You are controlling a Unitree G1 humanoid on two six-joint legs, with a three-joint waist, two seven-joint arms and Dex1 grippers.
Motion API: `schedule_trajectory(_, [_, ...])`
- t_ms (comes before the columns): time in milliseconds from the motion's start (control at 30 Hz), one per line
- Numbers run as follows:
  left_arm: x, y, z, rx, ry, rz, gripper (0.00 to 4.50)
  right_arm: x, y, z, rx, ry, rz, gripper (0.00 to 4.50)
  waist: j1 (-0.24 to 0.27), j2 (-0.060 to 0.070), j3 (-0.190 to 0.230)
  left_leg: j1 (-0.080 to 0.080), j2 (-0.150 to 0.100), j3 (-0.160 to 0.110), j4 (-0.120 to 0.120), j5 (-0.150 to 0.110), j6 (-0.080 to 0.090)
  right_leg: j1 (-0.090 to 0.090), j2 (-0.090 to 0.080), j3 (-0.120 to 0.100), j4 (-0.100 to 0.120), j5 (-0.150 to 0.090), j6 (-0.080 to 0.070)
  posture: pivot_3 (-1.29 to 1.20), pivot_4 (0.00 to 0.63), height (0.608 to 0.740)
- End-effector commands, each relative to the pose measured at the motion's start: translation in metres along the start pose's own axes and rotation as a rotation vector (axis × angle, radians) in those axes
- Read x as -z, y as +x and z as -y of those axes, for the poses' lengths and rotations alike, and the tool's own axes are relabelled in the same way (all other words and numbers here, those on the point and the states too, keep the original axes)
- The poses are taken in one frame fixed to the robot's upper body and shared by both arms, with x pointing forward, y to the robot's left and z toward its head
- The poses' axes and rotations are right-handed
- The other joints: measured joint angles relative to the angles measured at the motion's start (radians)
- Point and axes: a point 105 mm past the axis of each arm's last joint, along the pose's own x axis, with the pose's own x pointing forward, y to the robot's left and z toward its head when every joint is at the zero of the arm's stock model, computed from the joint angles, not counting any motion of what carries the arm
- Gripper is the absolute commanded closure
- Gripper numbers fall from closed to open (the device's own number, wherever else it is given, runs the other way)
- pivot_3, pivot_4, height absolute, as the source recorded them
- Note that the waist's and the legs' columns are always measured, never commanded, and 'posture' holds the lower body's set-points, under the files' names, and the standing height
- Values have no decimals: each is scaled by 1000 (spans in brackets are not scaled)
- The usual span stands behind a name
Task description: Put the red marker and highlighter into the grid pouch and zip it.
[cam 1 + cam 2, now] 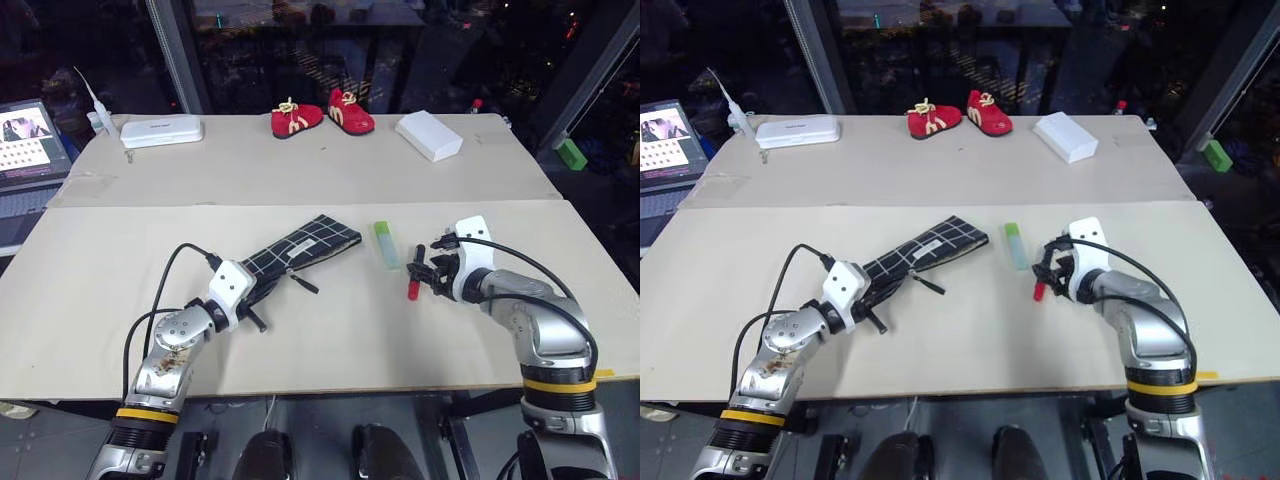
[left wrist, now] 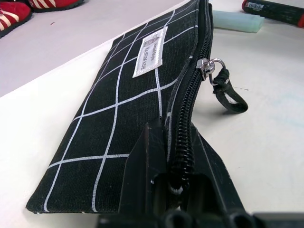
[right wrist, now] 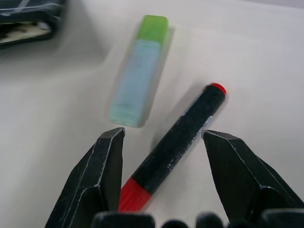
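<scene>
Left gripper (image 1: 262, 297) clamped on grid pouch (image 1: 300, 251) end; right gripper (image 3: 164, 156) spread wide astride red marker (image 3: 178, 138), untouched, highlighter (image 3: 139, 71) just beside.

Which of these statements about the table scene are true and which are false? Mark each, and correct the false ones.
1. The left gripper is shut on the grid pouch. True.
2. The red marker lies inside the pouch. False: it lies on the table, between the right gripper's open fingers.
3. The highlighter lies beside the marker. True.
4. The right gripper holds the highlighter. False: it holds nothing.
5. Two red shoes stand at the table's far side. True.
</scene>
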Motion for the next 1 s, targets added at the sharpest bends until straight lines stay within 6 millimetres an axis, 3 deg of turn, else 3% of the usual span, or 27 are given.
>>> schedule_trajectory(33, [-2, 2, -1, -12, 16, 13, 4500, -11, 0, 10, 63, -25, 37, 1566, 0, 0, 0, 0, 0, 0, 0, 0, 0, 0, 0, 0, 0, 0, 0, 0, 150, 740])
schedule_trajectory(300, [1, -2, 4, -26, 4, 8, 4500, 7, 9, 1, 38, -20, -15, 1566, -3, 0, 0, -2, 0, 0, -1, 0, 0, -2, 1, 0, 0, 0, 0, 0, 150, 740])
schedule_trajectory(700, [0, 1, 3, -30, 2, 16, 4500, 40, 20, 11, 116, -75, -97, 1566, -1, -1, -1, 2, 0, 0, 0, 0, 0, 2, 0, 0, 0, 0, 0, 0, 150, 740])
schedule_trajectory(733, [-1, 1, 4, -30, 2, 18, 4500, 42, 20, 13, 126, -81, -102, 2067, -1, -1, -1, 2, 0, 0, 0, 0, 0, 2, 0, 0, 1, 0, 0, 0, 150, 740])
schedule_trajectory(767, [-2, 2, 3, -28, 2, 21, 4500, 43, 19, 16, 147, -92, -103, 2143, -1, -1, -1, 2, 0, 0, 0, 0, 0, 2, 0, 0, 1, 0, 0, 0, 150, 740])
schedule_trajectory(933, [-4, 1, 0, -29, 7, 25, 4500, 44, 11, 32, 221, -144, -92, 3899, 11, -2, -2, 2, 0, -1, 0, 0, 0, 3, 0, 0, 0, 0, 0, 0, 150, 740])
schedule_trajectory(1000, [-5, 1, 0, -29, 10, 26, 4500, 41, 11, 33, 229, -145, -78, 3961, 16, -2, -2, 2, 0, 0, 0, 0, 0, 3, -1, 0, 0, 0, 0, 0, 150, 740])
